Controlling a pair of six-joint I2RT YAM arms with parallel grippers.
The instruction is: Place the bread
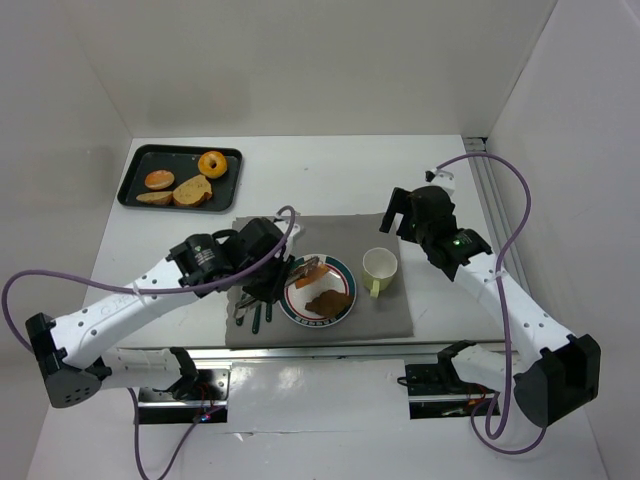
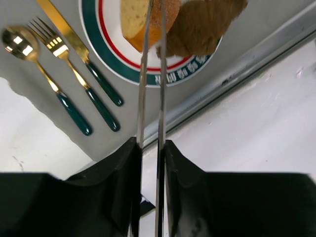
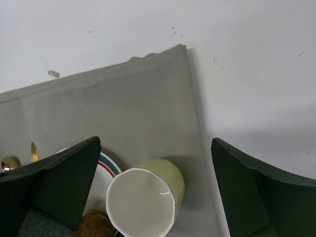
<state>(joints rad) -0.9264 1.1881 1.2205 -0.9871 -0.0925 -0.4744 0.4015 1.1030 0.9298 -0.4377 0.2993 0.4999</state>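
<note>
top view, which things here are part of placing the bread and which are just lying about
In the job: left gripper, the tongs it clamps, the bread slice in the tongs, the plate under it.
Lying about: the tray of other bakes, cup, fork, knife, spoon, grey mat, open right gripper.

Plain white walls [image 1: 300,60] enclose a white table [image 1: 330,170], evenly lit.
</note>
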